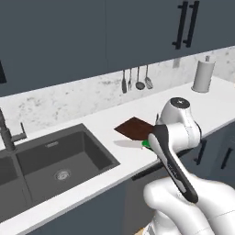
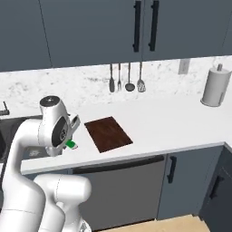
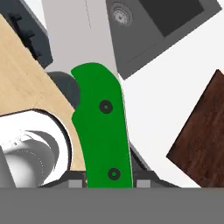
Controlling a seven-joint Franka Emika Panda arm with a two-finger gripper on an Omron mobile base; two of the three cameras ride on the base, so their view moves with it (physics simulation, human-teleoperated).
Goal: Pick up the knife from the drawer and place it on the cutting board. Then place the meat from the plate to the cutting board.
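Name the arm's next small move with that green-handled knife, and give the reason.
Probably carry the green-handled knife sideways over the dark reddish-brown wooden cutting board. The gripper is shut on its handle, and it hangs above the white counter beside the board.

The knife (image 3: 104, 131) blade is visible in the hand view
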